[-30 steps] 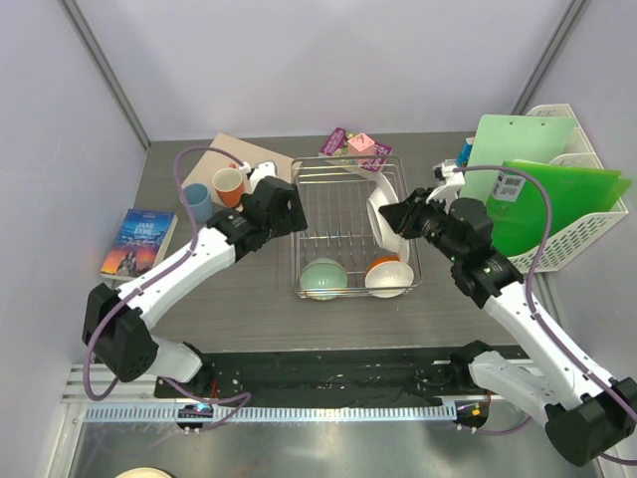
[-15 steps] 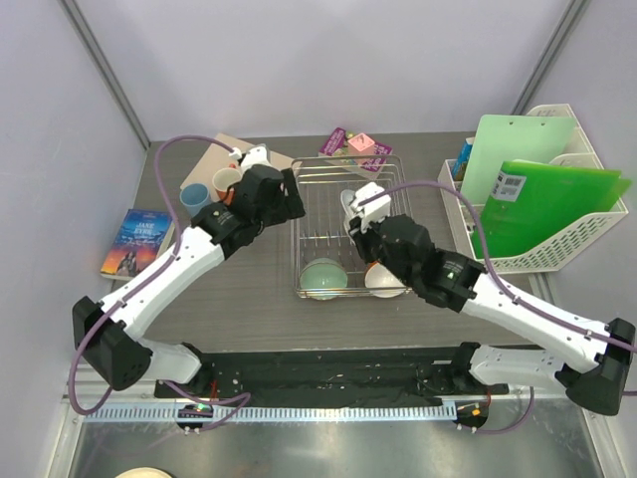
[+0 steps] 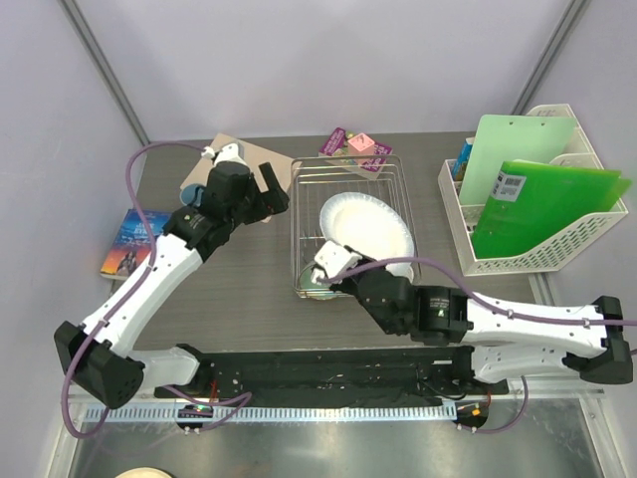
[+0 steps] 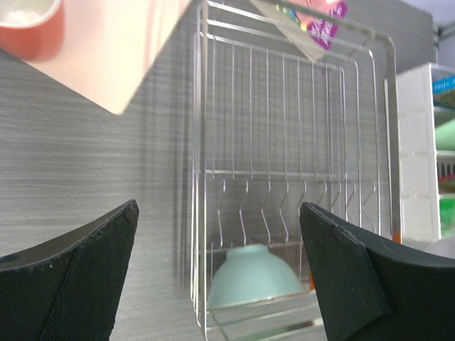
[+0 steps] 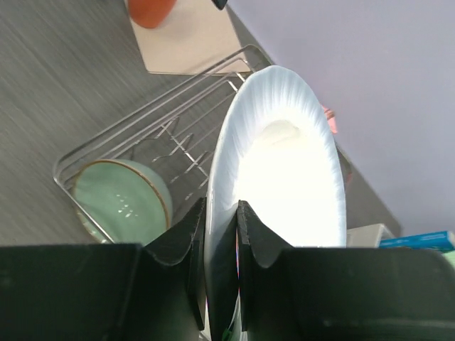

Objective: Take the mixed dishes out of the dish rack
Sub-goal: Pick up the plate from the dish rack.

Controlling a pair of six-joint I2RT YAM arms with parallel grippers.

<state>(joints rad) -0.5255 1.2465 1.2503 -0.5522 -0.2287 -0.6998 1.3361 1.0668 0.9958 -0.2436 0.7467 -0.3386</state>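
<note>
My right gripper is shut on the near rim of the large white plate and holds it tilted above the silver wire dish rack; the wrist view shows both fingers clamping the plate. The pale green bowl sits in the rack's near left corner, also seen from the left wrist. The cream bowl is mostly hidden behind the plate. My left gripper is open and empty, left of the rack. The orange-red mug stands on the tan board; the blue cup is mostly hidden by my left arm.
A tan board lies at the back left and a book at the far left. Purple and pink packets lie behind the rack. A white plastic file basket with green folders stands at the right.
My right arm swung from the rack's right side round to its front, tipping the white plate over above the rack. My left arm drew back to the left.
</note>
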